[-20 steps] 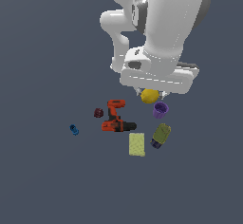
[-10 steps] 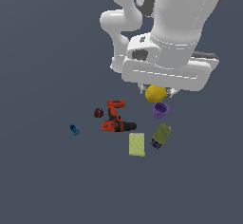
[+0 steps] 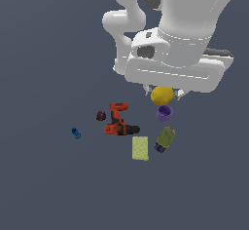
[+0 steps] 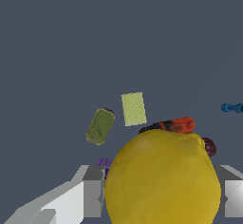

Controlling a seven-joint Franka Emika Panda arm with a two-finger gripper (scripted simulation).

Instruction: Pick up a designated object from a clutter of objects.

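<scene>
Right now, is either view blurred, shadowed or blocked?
Exterior view: sharp, flat light, no cast shadows; the arm's white body hides most of the gripper. Wrist view: sharp, but the round yellow lemon-like ball fills the foreground, covering part of the orange-black drill.

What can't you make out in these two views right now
- Purple cup: wrist view, mostly hidden behind the yellow ball.
- Drill: wrist view, the ball covers all but one end.
- End effector fingers: exterior view, all but the tips hidden under the white hand body.
- Blue piece: wrist view, cut off by the frame edge.
</scene>
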